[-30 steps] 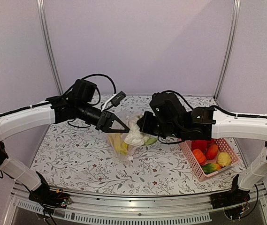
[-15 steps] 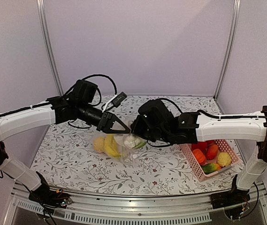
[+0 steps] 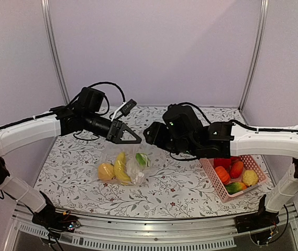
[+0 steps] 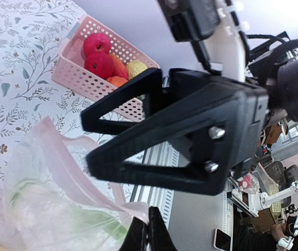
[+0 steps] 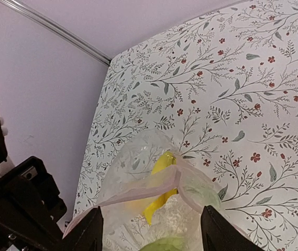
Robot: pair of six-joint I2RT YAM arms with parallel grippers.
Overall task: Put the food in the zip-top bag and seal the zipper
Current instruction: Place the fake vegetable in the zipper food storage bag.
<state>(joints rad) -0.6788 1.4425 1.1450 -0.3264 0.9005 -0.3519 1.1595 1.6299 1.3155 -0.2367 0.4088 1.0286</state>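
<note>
- zip-top bag point(image 5: 138, 151): slumped on the floral surface point(image 3: 190, 183), left of centre, with its mouth gaping toward the right arm. Its zipper point(image 5: 138, 188) is unsealed, the pink strip bowed apart.
- Inside the bag: a banana point(image 3: 120, 167), a yellow-orange round piece point(image 3: 106, 171), a green piece point(image 3: 141, 158) and the white cauliflower point(image 5: 172, 219).
- left pincer point(image 4: 149, 232): pressed together. The pink rim runs right into its tips, so it seems to pinch the mouth edge and hold it up.
- right pincer point(image 5: 153, 230): spread and empty, hanging just over the open mouth.
- Progress, as I judge it: roughly half loaded. The pink basket point(image 3: 212, 182) holds red fruits point(image 4: 99, 57), orange pieces point(image 3: 227, 173), a yellow piece point(image 3: 250, 178) and a green-orange one point(image 3: 235, 186). Those remain to be moved, then the zipper closed.
- Room: bare surface lies between bag and basket, and the bag sits well apart from the near edge. The basket is near the right front corner. The two wrists crowd together above the bag, which looks like the tightest spot.
</note>
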